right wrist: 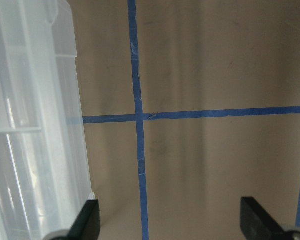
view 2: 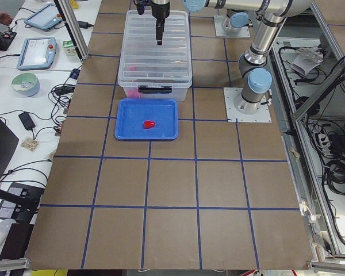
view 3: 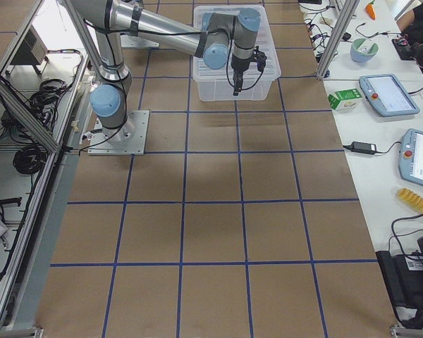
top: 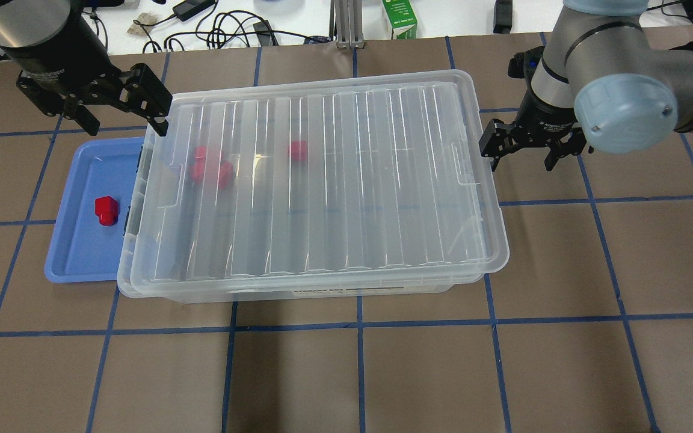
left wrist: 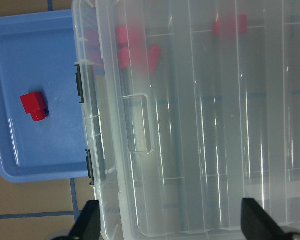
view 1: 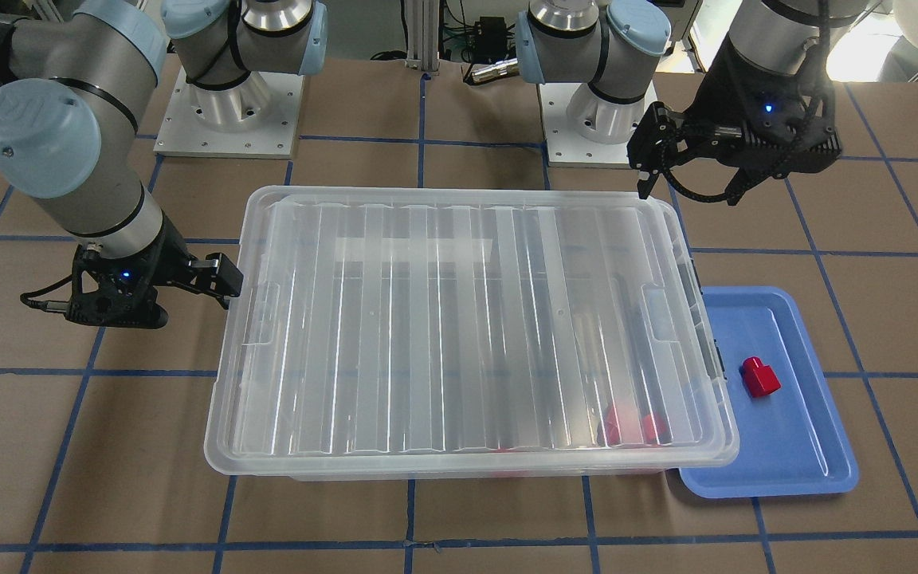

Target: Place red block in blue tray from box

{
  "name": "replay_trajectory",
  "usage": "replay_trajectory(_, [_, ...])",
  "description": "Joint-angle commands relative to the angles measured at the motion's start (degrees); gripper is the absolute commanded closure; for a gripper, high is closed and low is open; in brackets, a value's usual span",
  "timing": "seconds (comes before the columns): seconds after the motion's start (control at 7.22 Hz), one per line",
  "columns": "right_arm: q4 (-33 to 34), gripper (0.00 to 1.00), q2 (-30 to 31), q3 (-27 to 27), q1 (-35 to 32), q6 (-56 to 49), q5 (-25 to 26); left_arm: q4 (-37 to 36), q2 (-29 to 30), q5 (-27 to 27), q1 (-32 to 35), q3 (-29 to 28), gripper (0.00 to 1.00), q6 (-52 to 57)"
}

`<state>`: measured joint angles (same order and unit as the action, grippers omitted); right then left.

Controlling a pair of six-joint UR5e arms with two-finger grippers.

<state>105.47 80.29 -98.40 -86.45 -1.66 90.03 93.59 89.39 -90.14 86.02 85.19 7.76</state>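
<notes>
The red block (top: 106, 210) lies in the blue tray (top: 76, 258), which sits against the left end of the box (top: 322, 180). The block also shows in the front view (view 1: 759, 376) and the left wrist view (left wrist: 34, 106). The box is a clear bin with its ribbed lid on. Through the lid I see a bunch of red blocks (top: 211, 168) and one single red block (top: 298, 150). My left gripper (top: 121, 117) is open and empty above the box's far left corner. My right gripper (top: 521, 155) is open and empty just off the box's right end.
Brown table with a blue tape grid (top: 358, 325). Both arm bases (view 1: 228, 112) stand on the near side of the box. Cables and a green carton (top: 399, 18) lie beyond the far edge.
</notes>
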Motion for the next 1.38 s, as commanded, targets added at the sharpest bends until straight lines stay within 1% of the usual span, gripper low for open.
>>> replay_trajectory(0.0, [0.0, 0.0, 3.2, 5.2, -0.7, 0.2, -1.8, -0.1, -0.3, -0.4, -0.1, 0.2, 0.0, 0.1])
replay_trajectory(0.14, [-2.3, 0.0, 6.2, 7.6, -3.4, 1.1, -3.4, -0.1, -0.3, -0.5, -0.1, 0.2, 0.0, 0.1])
replay_trajectory(0.28, [-7.8, 0.0, 8.0, 10.9, -6.5, 6.4, -2.9, -0.1, 0.0, -0.6, -0.1, 0.3, 0.0, 0.1])
replay_trajectory(0.42, [-13.7, 0.0, 8.3, 13.8, -7.4, 8.1, -2.8, -0.2, 1.0, -0.5, 0.0, 0.1, 0.0, 0.1])
replay_trajectory(0.55, [-16.1, 0.0, 8.5, 13.9, -7.5, 8.0, -2.7, -0.5, 1.1, 0.0, -0.1, -0.1, 0.0, 0.1])
replay_trajectory(0.97, [-16.5, 0.0, 9.0, 15.4, -7.4, 7.8, -2.5, -0.4, 0.9, 0.0, 0.0, -0.2, 0.0, 0.1])
replay_trajectory(1.25, [-16.6, 0.0, 9.2, 14.6, -7.4, 8.2, -2.5, 0.0, -0.1, -0.4, -0.1, -0.1, 0.0, 0.1])
